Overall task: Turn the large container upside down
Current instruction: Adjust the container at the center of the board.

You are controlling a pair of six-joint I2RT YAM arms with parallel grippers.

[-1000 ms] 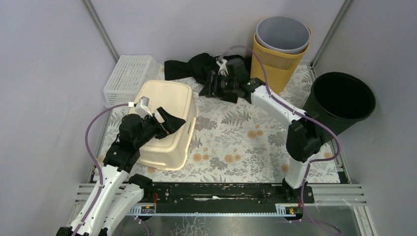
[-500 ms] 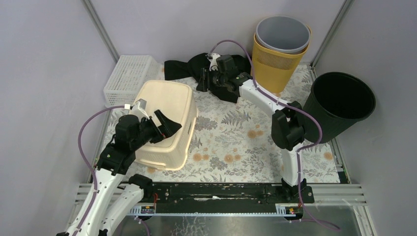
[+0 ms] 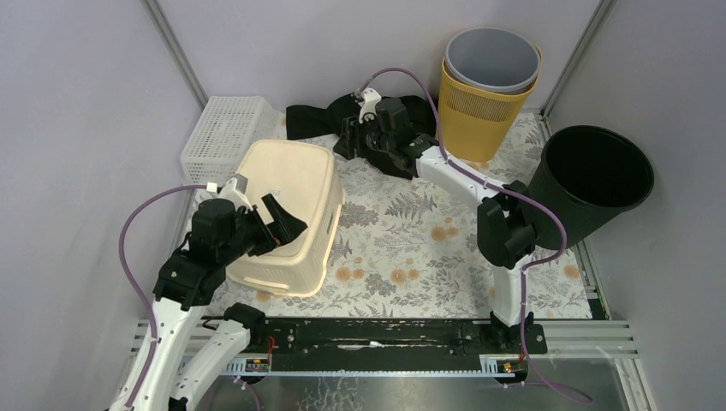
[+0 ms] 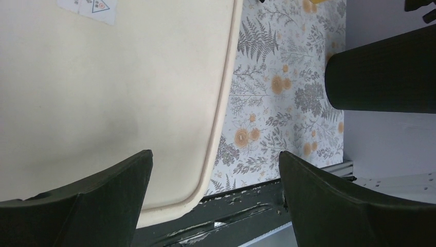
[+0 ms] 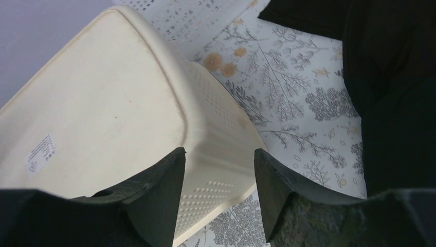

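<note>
The large container (image 3: 291, 184), a cream plastic basket, rests bottom-up on the floral mat at the left; its flat base with a label faces up (image 4: 103, 92) (image 5: 97, 118). My left gripper (image 3: 285, 221) hovers over its near right corner, fingers wide open with nothing between them (image 4: 216, 153). At the back, my right gripper (image 3: 347, 141) hangs above the mat just beyond the container's far right corner. It is open and empty (image 5: 220, 150), pointing toward the container's perforated side wall.
A white perforated basket (image 3: 224, 133) sits at the back left. Black cloth (image 3: 318, 117) lies behind the right gripper. At the back right a grey bin (image 3: 492, 56) nests in a yellow bin (image 3: 475, 111). A black bucket (image 3: 595, 175) stands at the right edge.
The right gripper swung left along the back toward the container, and its fingers spread a little. The left arm drew back toward the near left, still open.
</note>
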